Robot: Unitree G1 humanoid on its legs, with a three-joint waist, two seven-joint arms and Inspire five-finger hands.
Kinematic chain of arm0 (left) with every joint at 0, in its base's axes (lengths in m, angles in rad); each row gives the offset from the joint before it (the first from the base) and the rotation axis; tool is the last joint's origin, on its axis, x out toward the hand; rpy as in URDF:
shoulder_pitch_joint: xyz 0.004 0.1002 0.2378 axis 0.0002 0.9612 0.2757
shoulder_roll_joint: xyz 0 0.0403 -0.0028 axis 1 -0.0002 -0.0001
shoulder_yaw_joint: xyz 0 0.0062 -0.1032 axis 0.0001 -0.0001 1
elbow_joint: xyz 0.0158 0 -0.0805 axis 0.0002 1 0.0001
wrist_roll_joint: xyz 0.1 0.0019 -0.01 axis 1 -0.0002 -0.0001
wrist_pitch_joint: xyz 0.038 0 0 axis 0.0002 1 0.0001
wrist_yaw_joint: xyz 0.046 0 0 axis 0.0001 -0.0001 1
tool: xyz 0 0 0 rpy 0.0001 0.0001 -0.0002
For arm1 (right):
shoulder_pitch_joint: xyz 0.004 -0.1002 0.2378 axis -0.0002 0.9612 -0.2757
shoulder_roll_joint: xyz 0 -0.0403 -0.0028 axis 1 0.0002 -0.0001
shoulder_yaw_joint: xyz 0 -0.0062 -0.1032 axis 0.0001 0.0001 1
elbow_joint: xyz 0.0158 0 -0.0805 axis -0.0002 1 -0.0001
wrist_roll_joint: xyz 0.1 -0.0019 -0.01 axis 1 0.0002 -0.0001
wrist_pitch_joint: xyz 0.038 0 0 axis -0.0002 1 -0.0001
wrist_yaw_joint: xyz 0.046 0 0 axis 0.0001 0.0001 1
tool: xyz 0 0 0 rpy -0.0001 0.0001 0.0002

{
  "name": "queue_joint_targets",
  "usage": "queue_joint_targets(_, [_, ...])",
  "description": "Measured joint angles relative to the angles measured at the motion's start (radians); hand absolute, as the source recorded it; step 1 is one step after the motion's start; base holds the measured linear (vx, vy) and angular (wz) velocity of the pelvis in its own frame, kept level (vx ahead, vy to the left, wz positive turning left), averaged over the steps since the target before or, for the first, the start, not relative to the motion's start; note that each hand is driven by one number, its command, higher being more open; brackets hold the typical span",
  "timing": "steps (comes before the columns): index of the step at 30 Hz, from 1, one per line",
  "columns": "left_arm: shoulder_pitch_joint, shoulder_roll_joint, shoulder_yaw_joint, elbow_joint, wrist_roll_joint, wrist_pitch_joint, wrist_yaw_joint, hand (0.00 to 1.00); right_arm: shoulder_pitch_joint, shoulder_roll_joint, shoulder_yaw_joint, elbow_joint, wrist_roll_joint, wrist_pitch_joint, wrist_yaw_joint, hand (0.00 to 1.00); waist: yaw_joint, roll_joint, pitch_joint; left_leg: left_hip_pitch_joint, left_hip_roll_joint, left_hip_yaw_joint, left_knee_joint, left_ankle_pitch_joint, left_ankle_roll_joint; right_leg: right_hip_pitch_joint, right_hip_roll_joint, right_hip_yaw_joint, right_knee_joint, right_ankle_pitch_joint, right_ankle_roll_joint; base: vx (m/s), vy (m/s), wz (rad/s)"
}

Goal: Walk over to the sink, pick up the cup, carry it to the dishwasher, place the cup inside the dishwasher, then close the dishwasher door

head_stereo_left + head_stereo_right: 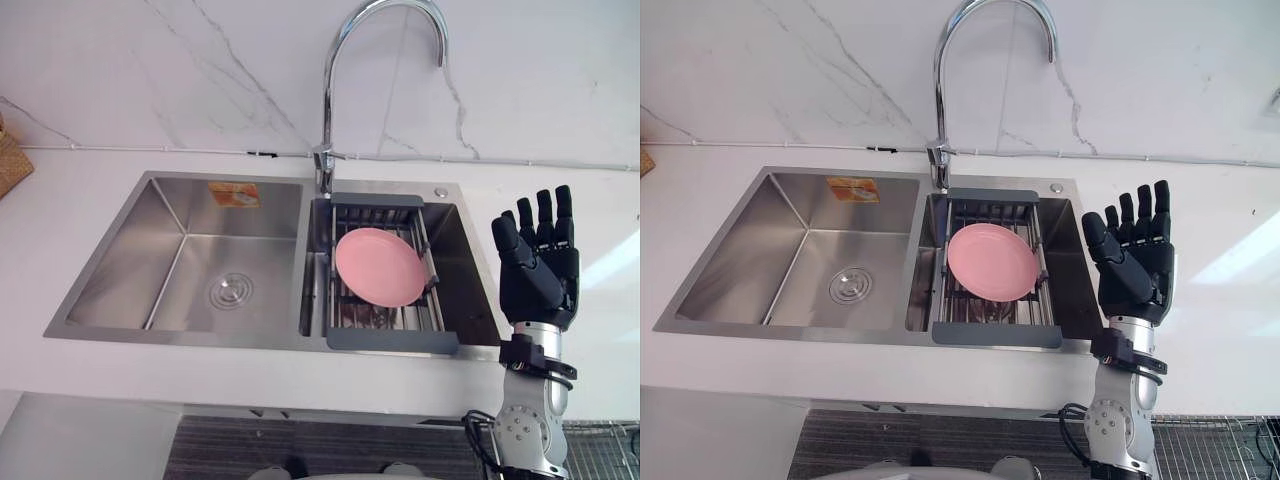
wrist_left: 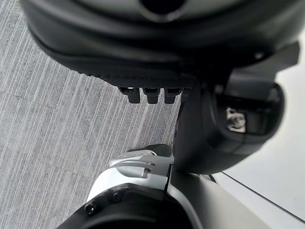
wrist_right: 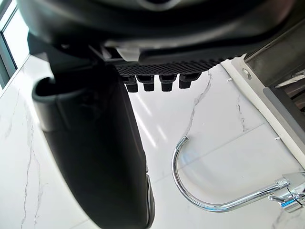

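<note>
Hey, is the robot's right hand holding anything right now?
No, the right hand is upright beside the sink, with its fingers straight and nothing in its grasp.

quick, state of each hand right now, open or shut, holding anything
left hand: open, holding nothing
right hand: open, fingers straight, up beside the sink, holding nothing

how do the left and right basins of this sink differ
The left basin is wider than the right basin. The left basin lies bare down to its drain; the right basin is spanned by a dark rack holding a pink plate. The left basin has an orange sticker on its back wall; the right shows none. Both are brushed steel.
</note>
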Motion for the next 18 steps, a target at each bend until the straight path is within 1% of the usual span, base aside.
queue_joint_targets(2, [-0.002,-0.003,0.000,-0.010,-0.002,-0.001,-0.002,1.00,0.000,-0.010,0.001,0.000,0.000,0.000,0.000,1.00,0.004,0.004,0.003,-0.004,-0.002,-0.010,0.005,0.001,0.002,0.003,-0.002,-0.010,0.003,0.000,0.000,0.00,0.000,0.17])
queue_joint_targets(5, [0.000,-0.004,0.001,-0.042,-0.082,0.001,-0.004,1.00,0.000,-0.028,0.005,0.005,0.001,0.005,0.003,1.00,0.018,0.009,0.006,-0.016,-0.002,-0.032,0.015,0.005,0.008,0.014,-0.003,-0.036,-0.007,0.003,0.000,-0.02,-0.011,0.27])
queue_joint_targets(7, [0.004,-0.004,0.006,-0.053,-0.133,0.002,-0.008,1.00,0.000,-0.030,0.011,0.008,-0.002,0.019,0.003,1.00,0.024,0.011,0.008,-0.024,-0.001,-0.049,0.018,0.009,0.008,0.025,0.001,-0.059,-0.025,0.009,0.000,-0.04,-0.026,0.23])
queue_joint_targets(8, [0.009,-0.008,0.014,-0.061,-0.157,0.001,-0.011,1.00,0.000,-0.031,0.011,0.015,-0.020,0.030,0.000,1.00,0.037,0.013,0.009,-0.026,0.001,-0.052,0.018,0.011,0.007,0.030,0.006,-0.065,-0.038,0.014,0.000,-0.05,-0.029,0.09])
queue_joint_targets(9, [0.014,-0.013,0.024,-0.068,-0.162,-0.001,-0.014,1.00,0.000,-0.036,0.013,0.020,-0.035,0.040,-0.007,1.00,0.042,0.015,0.010,-0.029,0.003,-0.053,0.018,0.011,0.007,0.032,0.010,-0.071,-0.049,0.018,-0.001,-0.06,-0.035,0.09])
queue_joint_targets(11, [0.028,-0.021,0.039,-0.072,-0.187,-0.011,-0.026,1.00,-0.003,-0.057,0.032,0.045,-0.099,0.062,-0.043,1.00,0.044,0.018,0.012,-0.033,0.007,-0.056,0.019,0.012,0.006,0.041,0.020,-0.080,-0.080,0.028,-0.004,-0.04,-0.029,0.05])
queue_joint_targets(14, [0.033,-0.025,0.040,-0.071,-0.192,-0.018,-0.043,1.00,-0.001,-0.061,0.040,0.048,-0.251,0.082,-0.100,1.00,0.043,0.025,0.015,-0.034,0.013,-0.040,0.015,0.013,0.004,0.041,0.029,-0.067,-0.096,0.039,-0.005,0.00,-0.025,-0.12])
queue_joint_targets(18, [0.019,-0.024,0.038,-0.072,-0.119,-0.025,-0.054,1.00,-0.001,-0.085,0.033,0.045,-0.391,0.107,-0.114,1.00,0.036,0.026,0.016,-0.017,0.022,-0.002,0.010,0.009,-0.003,0.041,0.039,-0.033,-0.107,0.047,-0.005,0.03,-0.024,-0.27])
